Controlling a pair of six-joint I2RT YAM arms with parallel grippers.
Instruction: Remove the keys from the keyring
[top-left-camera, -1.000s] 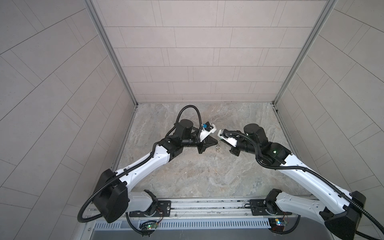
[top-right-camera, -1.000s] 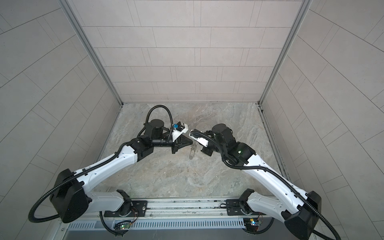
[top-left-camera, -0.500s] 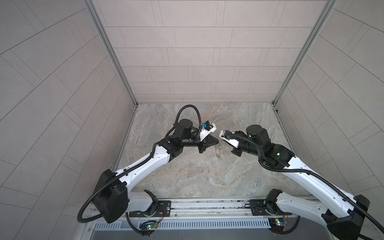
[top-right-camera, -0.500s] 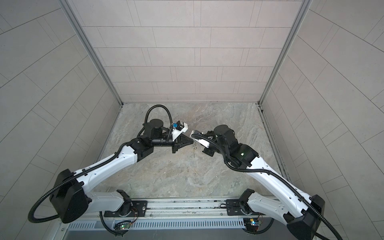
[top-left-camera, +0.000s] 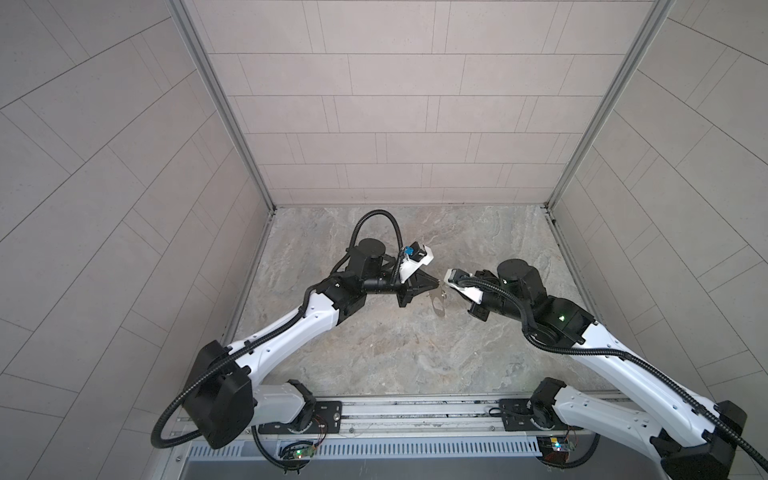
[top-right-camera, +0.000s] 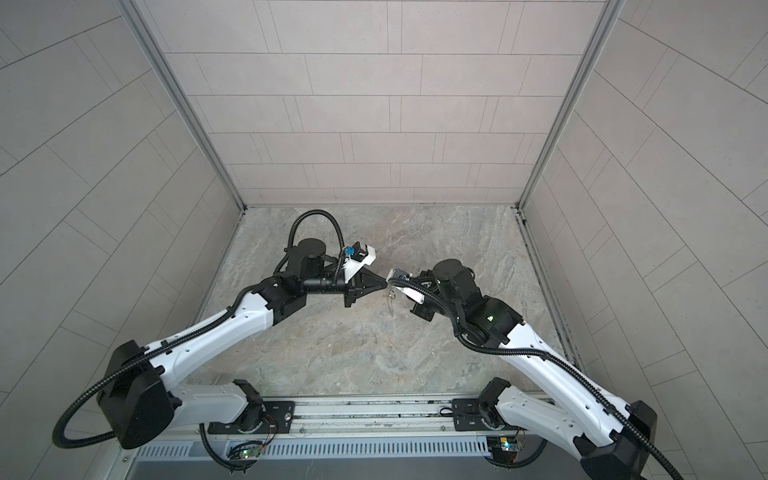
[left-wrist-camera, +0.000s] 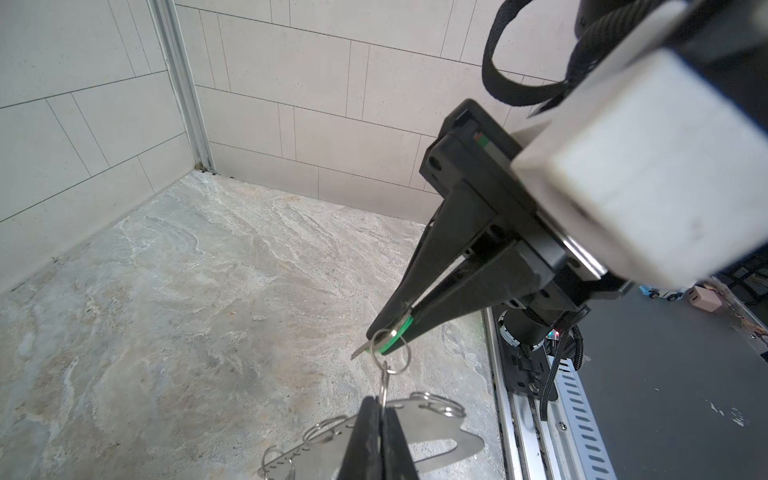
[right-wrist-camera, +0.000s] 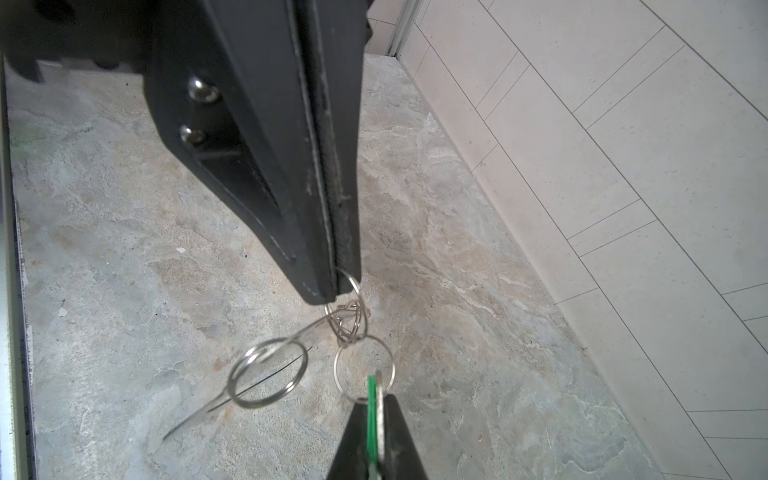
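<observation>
Keyring hangs by a loop from the clenched left claw; right claw pinches the green key.

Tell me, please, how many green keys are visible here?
1: a green key pinched in the right hand, linked to wire rings that the left hand grips. Any others could be hidden behind the hands.
</observation>
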